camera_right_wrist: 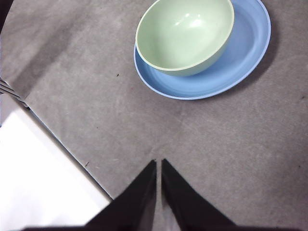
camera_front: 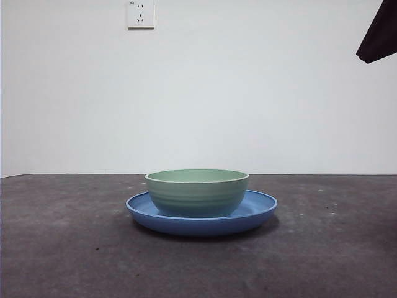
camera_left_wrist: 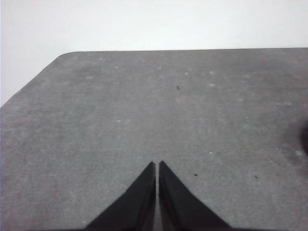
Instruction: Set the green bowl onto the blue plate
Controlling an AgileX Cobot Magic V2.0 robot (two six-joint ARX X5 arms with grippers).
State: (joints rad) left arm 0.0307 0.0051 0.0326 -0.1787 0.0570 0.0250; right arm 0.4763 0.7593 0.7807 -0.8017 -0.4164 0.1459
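Front view: the green bowl [camera_front: 196,192] was seen seated off-centre on the blue plate [camera_front: 257,208], both grippers were closed, empty and clear, so only a careless arm sweep could dislodge it.

A bare robot test bench or lab is showing here: a plain grey table [camera_front: 62,248] is standing against an empty white wall [camera_front: 248,93], which is carrying only a white wall socket [camera_front: 140,13]
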